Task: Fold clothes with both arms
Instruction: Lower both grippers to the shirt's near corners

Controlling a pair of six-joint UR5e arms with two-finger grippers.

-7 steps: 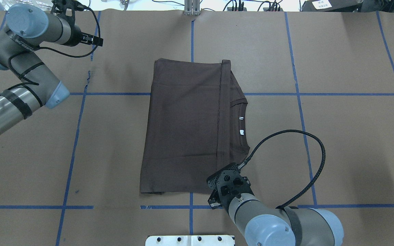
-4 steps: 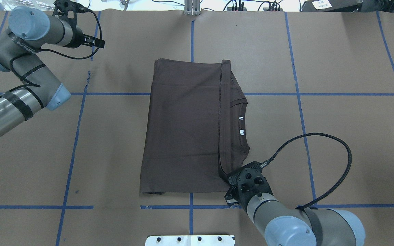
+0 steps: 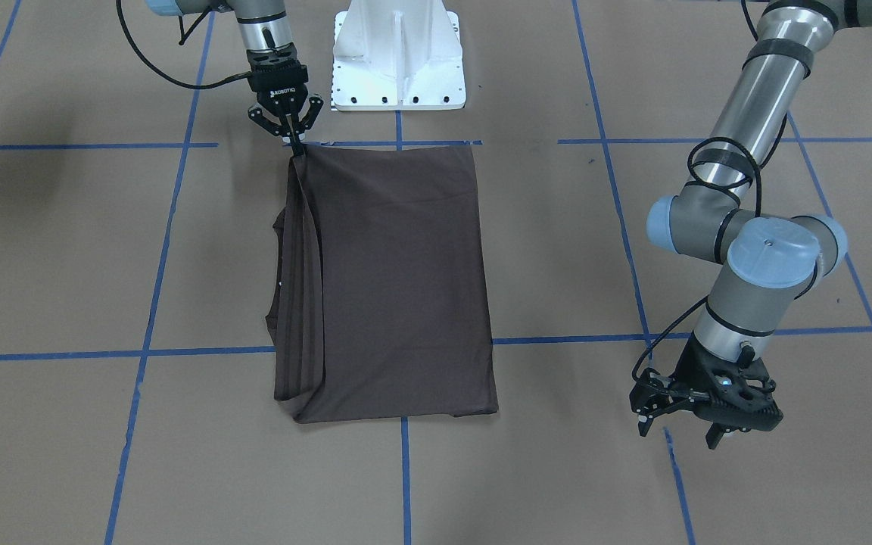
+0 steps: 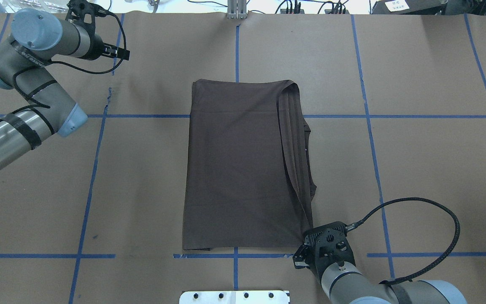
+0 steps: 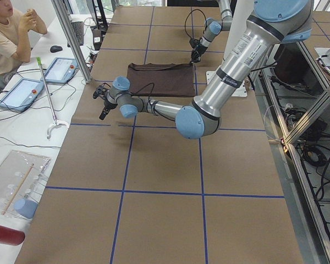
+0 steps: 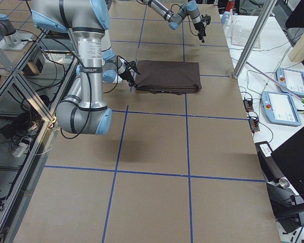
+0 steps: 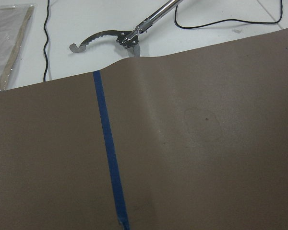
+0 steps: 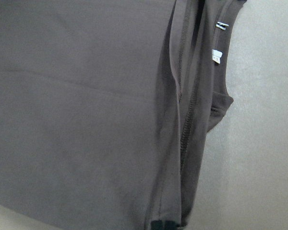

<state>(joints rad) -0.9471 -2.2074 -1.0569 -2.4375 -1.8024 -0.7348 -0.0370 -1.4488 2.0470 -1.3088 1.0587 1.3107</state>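
**Two arms [image 4: 36,97], one folded T-shirt [image 4: 234,164]: right claw pinched on the near corner**

We see the dark brown T-shirt lying as a tall folded rectangle in the middle of the brown paper-covered table [image 4: 416,169], across the blue tape grid lines [image 4: 95,169]. The right gripper [image 3: 297,142] stands just in front of the white pedestal base [image 3: 398,53], with its two fingers brought together on the shirt's corner nearest the robot, on the robot's right side. From that pinch the cloth runs in long taut ridges along the shirt's right edge, and a darker layer with the collar shows just beyond that edge. In the right wrist view we make out a black fingertip [image 8: 163,224] at the bottom of the fabric, a stitched hem running up from it, and two small white neck tags [image 8: 216,56] near the collar.

The left gripper [image 3: 680,433] is well apart from the shirt, over bare paper toward the far left part of the table; its fingers are spread, with nothing between them. The left wrist view gives us paper, one blue tape line and a metal grabber tool [image 7: 129,36] lying on the white surface beyond the paper's edge. A seated person [image 5: 8,38] shows at the far side in the exterior left view.
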